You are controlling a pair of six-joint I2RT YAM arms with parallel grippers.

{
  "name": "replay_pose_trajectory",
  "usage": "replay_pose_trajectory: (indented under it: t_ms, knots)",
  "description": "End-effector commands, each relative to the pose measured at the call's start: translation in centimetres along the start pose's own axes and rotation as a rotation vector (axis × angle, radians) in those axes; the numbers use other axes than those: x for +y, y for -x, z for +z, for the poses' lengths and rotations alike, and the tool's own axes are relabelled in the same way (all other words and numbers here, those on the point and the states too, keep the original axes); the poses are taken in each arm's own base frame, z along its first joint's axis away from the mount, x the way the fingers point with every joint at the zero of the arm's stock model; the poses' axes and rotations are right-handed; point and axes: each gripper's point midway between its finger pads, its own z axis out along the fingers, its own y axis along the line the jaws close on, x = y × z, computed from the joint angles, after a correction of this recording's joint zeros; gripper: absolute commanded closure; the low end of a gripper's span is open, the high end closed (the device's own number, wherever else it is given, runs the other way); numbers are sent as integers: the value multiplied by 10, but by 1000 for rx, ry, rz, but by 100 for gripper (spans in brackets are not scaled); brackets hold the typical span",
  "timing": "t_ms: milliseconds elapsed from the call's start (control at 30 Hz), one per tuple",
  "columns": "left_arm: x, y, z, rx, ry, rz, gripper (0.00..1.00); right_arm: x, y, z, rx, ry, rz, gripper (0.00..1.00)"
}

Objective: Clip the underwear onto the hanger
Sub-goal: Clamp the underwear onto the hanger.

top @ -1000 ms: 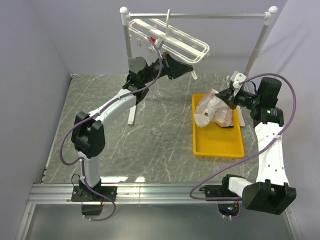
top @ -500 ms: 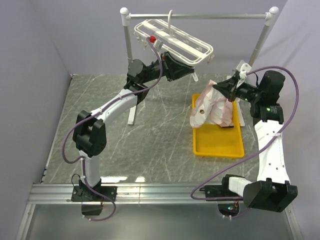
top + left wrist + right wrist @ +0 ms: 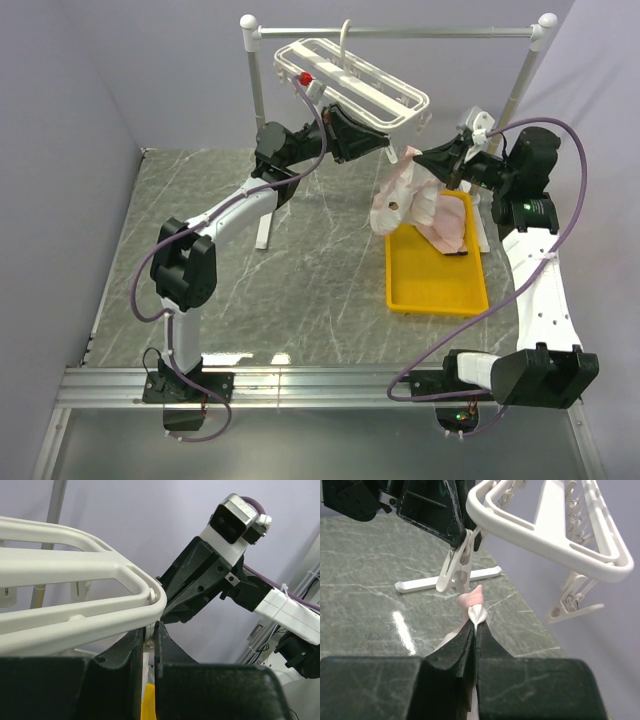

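The white hanger hangs by its hook from the grey rail. My left gripper is shut on one of its dangling clips, below the hanger's near corner. In the left wrist view the white clip stem sits between the jaws under the hanger's bar. My right gripper is shut on a pale pink underwear, which hangs in the air above the tray's far left corner. Its bunched tip sticks out of my right gripper, just below the held clip.
A yellow tray lies at the right with more pink underwear in its far end. The grey rail stand spans the back; its white foot rests on the marble table. Another clip dangles at the hanger's right.
My right gripper has lifted the underwear off the tray, up and left toward the held clip. The hanger has swung slightly right with my left gripper still on the clip.
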Motion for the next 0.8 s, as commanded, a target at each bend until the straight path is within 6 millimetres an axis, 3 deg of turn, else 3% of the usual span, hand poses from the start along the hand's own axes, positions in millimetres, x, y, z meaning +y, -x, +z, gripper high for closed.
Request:
replay_pose_trajectory:
  t_ms: [0, 767]
  knots:
    - [-24, 10, 7, -3, -103, 63, 100, -3, 27, 6, -52, 17, -67, 100]
    - [-28, 14, 11, -27, -132, 129, 100, 5, 45, 13, -93, 78, -7, 100]
